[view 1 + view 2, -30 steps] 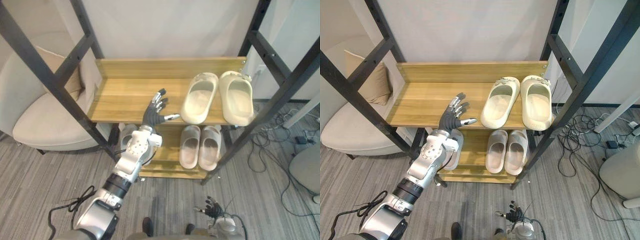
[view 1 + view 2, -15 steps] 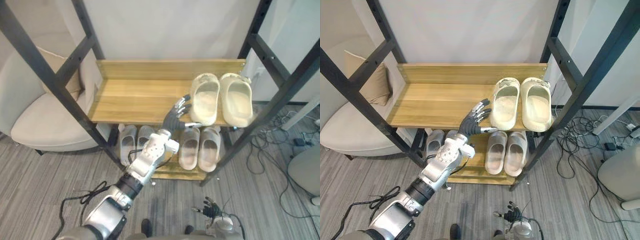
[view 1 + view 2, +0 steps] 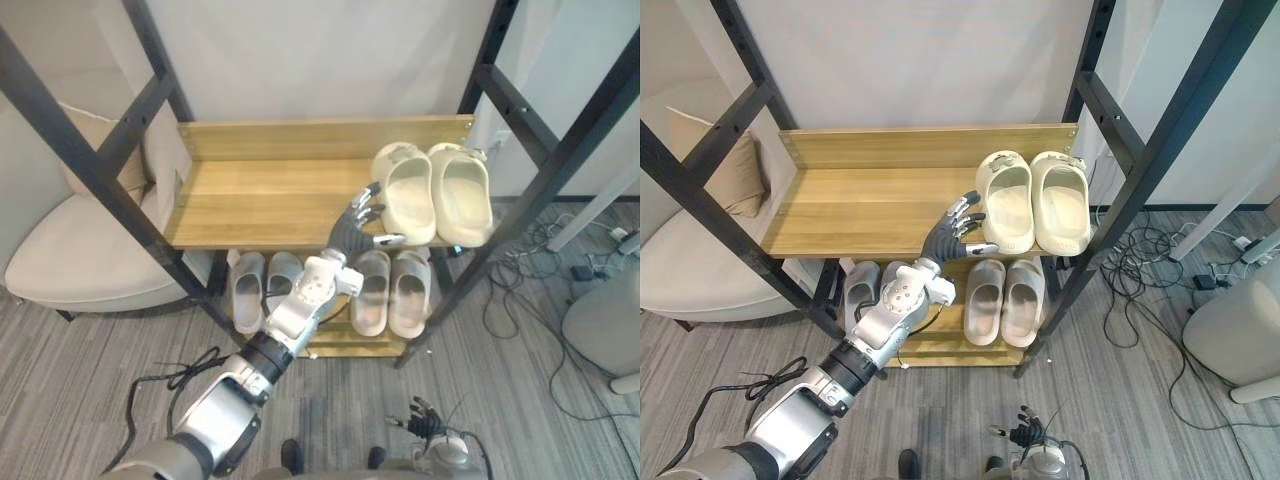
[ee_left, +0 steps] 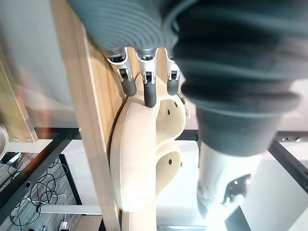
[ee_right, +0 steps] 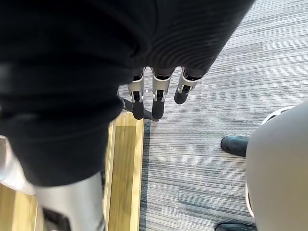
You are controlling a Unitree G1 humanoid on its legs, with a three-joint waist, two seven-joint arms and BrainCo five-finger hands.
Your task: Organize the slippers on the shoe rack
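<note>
The left hand (image 3: pixel 355 226) was at the front edge of the top shelf (image 3: pixel 260 190) of the shoe rack. Its fingers (image 4: pixel 150 96) were straight and a little spread. Their tips touched the side of the first cream slipper (image 3: pixel 408 192), and the thumb lay by its heel. The hand held nothing. The second cream slipper (image 3: pixel 463 192) sat close beside the first one, at the right end of the shelf.

This looked like a push to line the two up. The push should be slow and low on the slipper's side, so it slides and does not tip over. The heels were right at the front edge, so the push should go a bit toward the back, or a slipper could fall off.

On the lower shelf (image 3: pixel 330 340) sat a grey pair (image 3: pixel 265 285) and a beige pair (image 3: pixel 390 290). The right hand (image 3: pixel 425 416) hung low with loose fingers.
</note>
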